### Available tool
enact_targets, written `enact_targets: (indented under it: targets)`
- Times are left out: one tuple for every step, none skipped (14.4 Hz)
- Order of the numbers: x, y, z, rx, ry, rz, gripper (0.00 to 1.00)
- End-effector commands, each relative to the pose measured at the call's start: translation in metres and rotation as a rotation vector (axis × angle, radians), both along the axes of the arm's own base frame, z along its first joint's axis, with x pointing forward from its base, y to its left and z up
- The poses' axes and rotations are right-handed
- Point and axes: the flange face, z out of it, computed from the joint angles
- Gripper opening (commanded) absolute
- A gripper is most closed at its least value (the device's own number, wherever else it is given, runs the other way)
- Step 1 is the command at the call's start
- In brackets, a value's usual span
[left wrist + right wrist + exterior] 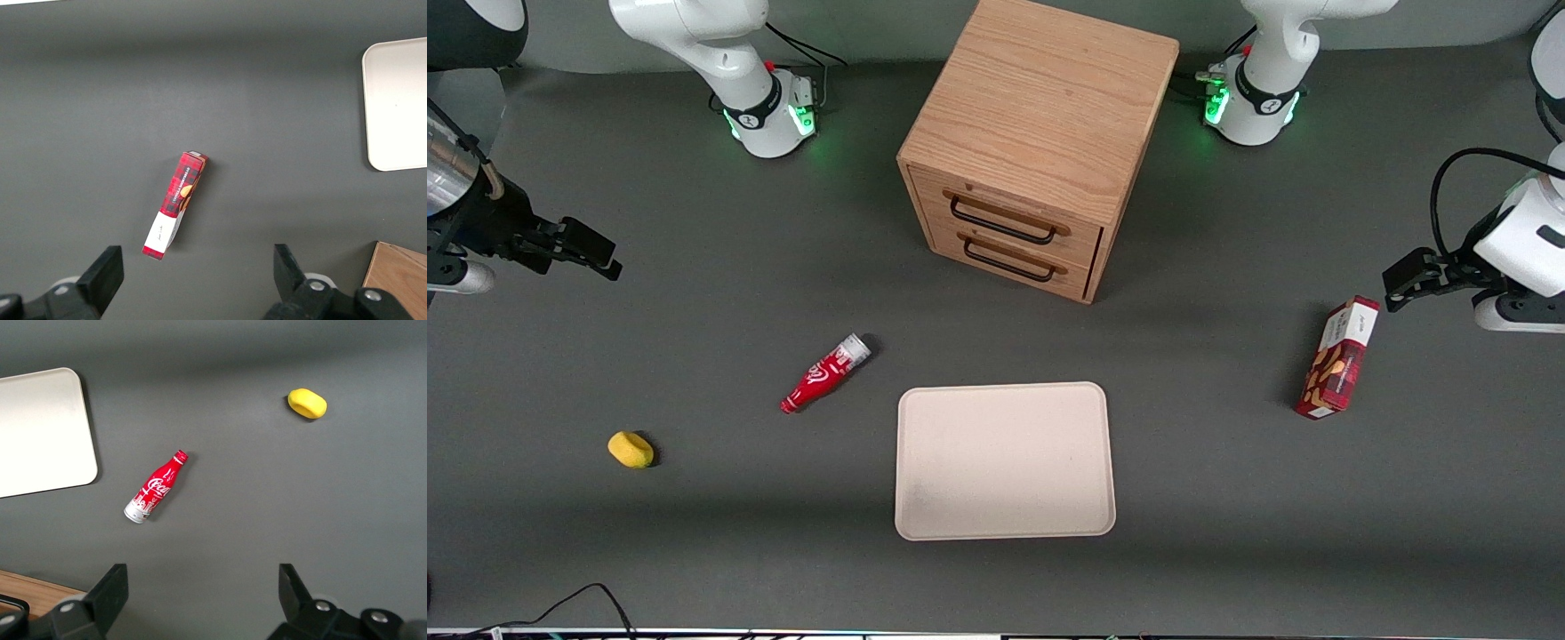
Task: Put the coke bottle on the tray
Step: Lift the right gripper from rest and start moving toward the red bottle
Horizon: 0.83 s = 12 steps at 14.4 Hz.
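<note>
A: Where is the coke bottle (825, 374) lying?

B: It is lying on its side on the grey counter (694, 293), left of centre in the front frame, its neck pointing toward the lower left and its silvery base toward the upper right. It is sitting just beside the tray's (1005, 460) upper left corner, not touching it.

A: And the pincer (587, 248)?

B: It is hanging at the left edge of the front frame, above the counter and well apart from the bottle. Its fingers (110, 593) are standing spread, released, gripping nothing.

A: Anything else showing?

B: A yellow lump (631, 449) is resting in the lower left, a wooden drawer cabinet (1036, 142) is standing at the upper middle, and a red snack box (1338, 358) is lying toward the parked arm's end of the counter.
</note>
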Motion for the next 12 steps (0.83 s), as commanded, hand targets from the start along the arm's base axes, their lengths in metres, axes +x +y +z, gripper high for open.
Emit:
enact_targets:
  targets:
    - [-0.001, 0.001, 0.005, -0.015, 0.006, -0.012, 1.00]
    - [0.000, 0.001, 0.005, -0.015, 0.004, -0.012, 1.00]
    - [0.000, 0.001, 0.005, -0.015, 0.006, -0.012, 1.00]
    - [0.001, 0.000, 0.000, -0.017, 0.012, 0.009, 1.00]
    - [0.005, 0.002, -0.008, -0.020, 0.026, 0.042, 1.00]
    - [0.007, 0.009, -0.016, -0.012, 0.043, 0.073, 1.00]
    - [0.012, 0.014, -0.025, -0.005, 0.053, 0.079, 1.00]
    - [0.018, 0.024, -0.038, 0.007, 0.070, 0.079, 1.00]
    - [0.025, 0.035, -0.053, 0.045, 0.089, 0.057, 1.00]
    - [0.034, 0.040, -0.075, 0.078, 0.121, -0.010, 1.00]
    - [0.043, 0.049, -0.093, 0.092, 0.141, -0.084, 1.00]
    - [0.047, 0.070, -0.109, 0.085, 0.152, -0.144, 1.00]
